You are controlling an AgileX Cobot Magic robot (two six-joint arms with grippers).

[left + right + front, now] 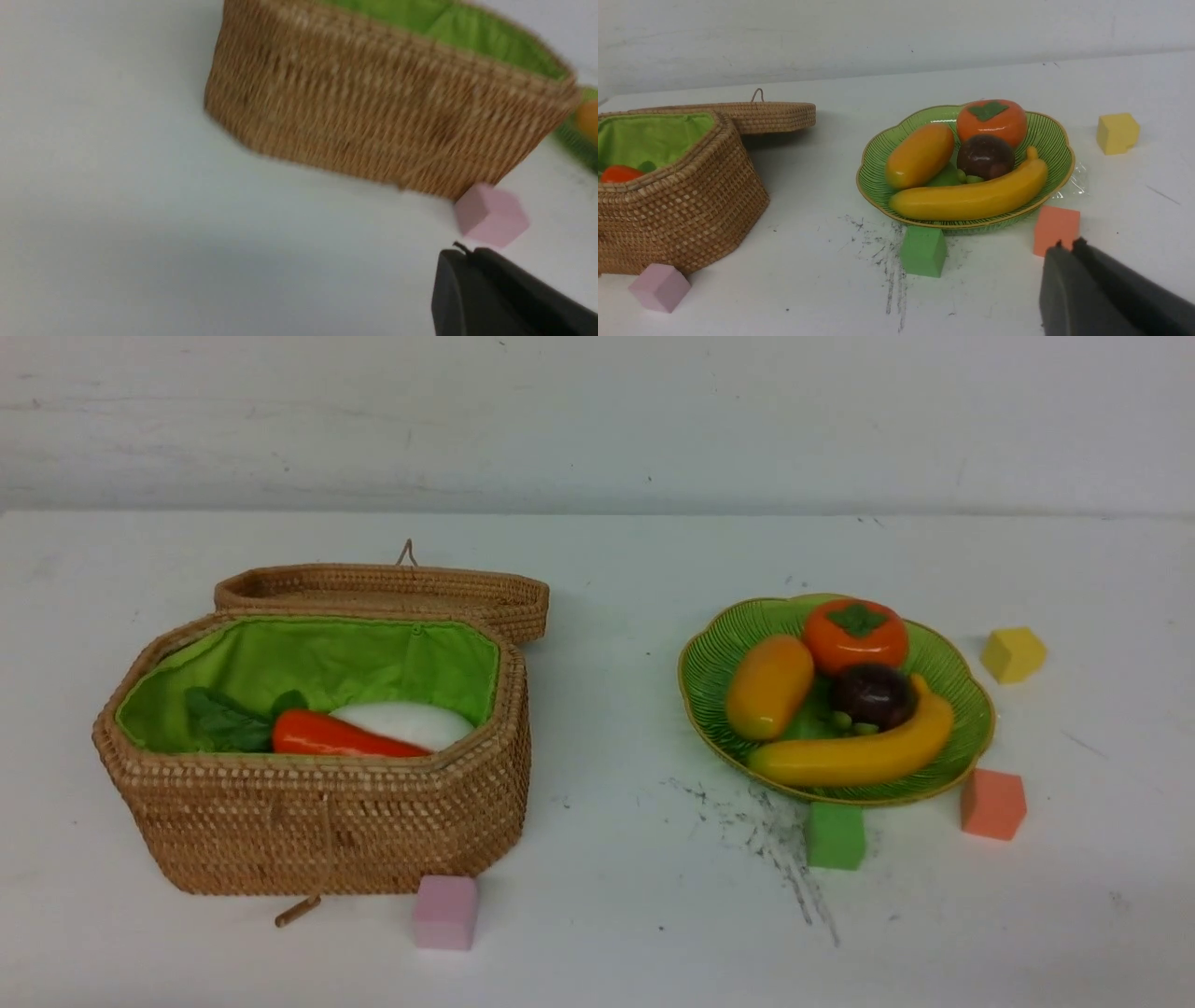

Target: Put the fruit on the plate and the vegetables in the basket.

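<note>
White table (616, 569): fruit (840, 695) beyond jaws.

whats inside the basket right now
Inside the basket, against the green lining, lie a red-orange pepper, a white radish and dark green leaves. The front wall hides the basket floor, so anything lying lower, such as an eggplant, cannot be seen.
</note>
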